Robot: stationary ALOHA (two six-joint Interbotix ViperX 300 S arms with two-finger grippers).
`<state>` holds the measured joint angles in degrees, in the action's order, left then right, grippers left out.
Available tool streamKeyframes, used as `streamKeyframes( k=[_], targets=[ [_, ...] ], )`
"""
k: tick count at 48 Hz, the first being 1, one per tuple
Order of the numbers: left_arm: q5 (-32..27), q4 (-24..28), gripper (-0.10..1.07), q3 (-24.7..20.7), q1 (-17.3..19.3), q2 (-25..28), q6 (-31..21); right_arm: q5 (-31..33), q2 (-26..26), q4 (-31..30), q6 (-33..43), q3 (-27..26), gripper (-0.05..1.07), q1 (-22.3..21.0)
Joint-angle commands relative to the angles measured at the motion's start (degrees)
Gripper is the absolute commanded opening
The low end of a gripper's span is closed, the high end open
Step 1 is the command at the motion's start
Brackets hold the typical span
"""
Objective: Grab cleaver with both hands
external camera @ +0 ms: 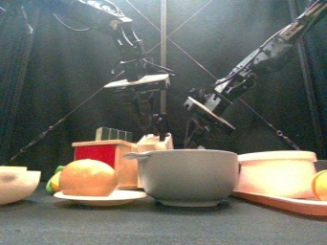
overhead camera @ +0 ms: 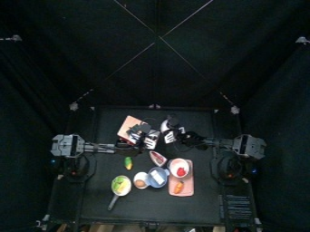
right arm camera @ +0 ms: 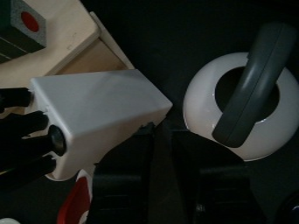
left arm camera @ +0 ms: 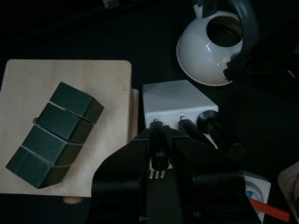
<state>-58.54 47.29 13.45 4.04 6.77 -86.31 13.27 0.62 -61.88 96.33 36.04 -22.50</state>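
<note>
The cleaver (overhead camera: pixel 158 159) is a small pale wedge lying on the table in the top view, in front of both grippers. It shows in part at the bottom left of the right wrist view. My left gripper (overhead camera: pixel 150 138) hangs above the white knife block (left arm camera: pixel 176 101); its jaws look part open and empty (left arm camera: pixel 155 144). My right gripper (overhead camera: pixel 173 138) hangs just to its right, over the same knife block (right arm camera: pixel 100 109), with its jaws apart and empty (right arm camera: pixel 163 179). In the front view both grippers (external camera: pixel 141 86) (external camera: pixel 205 107) hang well above the table things.
A wooden board (left arm camera: pixel 70 79) with green blocks (left arm camera: pixel 52 136) lies beside the knife block. A white kettle with a grey handle (right arm camera: pixel 247 87) lies on its other side. At the table front stand a blue-grey bowl (overhead camera: pixel 159 178), a white dish with a red item (overhead camera: pixel 180 168) and plates of food (overhead camera: pixel 121 185).
</note>
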Motion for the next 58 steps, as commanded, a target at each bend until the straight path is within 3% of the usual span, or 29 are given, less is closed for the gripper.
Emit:
streamKeyframes(
  k=[1,22,35,58],
  targets=[
    [-0.1,0.2,0.56,-1.4,0.1,-0.6,0.0,-0.2,1.0,-0.1,-0.1,-0.9,0.59,-0.2],
    [-1.2,0.3,0.55,-1.3,-0.6,-3.4,0.4,-0.2,1.0,-0.2,-0.1,-0.7,0.59,-0.2],
    [-3.9,0.4,0.55,-1.8,-2.0,-5.5,4.0,-0.2,1.0,-0.2,-0.2,-0.7,0.59,-0.2],
    [-9.2,2.2,0.55,-1.8,-7.1,-11.8,5.0,-0.2,1.3,-0.4,-0.2,-0.4,0.59,-0.2]
  ],
)
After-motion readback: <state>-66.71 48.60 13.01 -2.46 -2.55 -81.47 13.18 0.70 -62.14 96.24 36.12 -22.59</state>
